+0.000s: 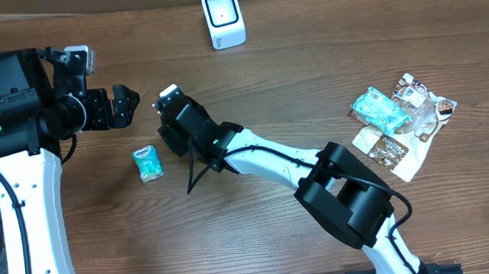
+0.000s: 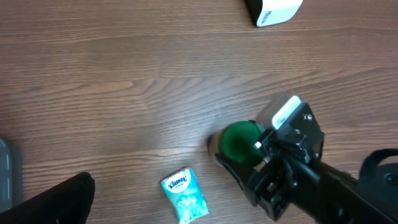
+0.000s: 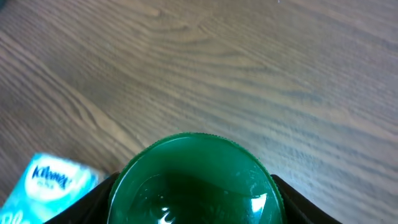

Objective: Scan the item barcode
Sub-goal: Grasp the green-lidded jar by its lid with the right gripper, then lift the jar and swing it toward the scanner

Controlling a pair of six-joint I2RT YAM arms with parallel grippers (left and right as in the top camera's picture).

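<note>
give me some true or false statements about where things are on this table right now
1. The white scanner is held in the left fingers. False: it stands on the table, untouched, and the left fingers are open and empty.
2. The right fingers sit on either side of the green lid. True.
3. The tissue pack touches the green lid. False: it lies beside it, apart.
4. The snack packets lie far across the table from the tissue pack. True.
</note>
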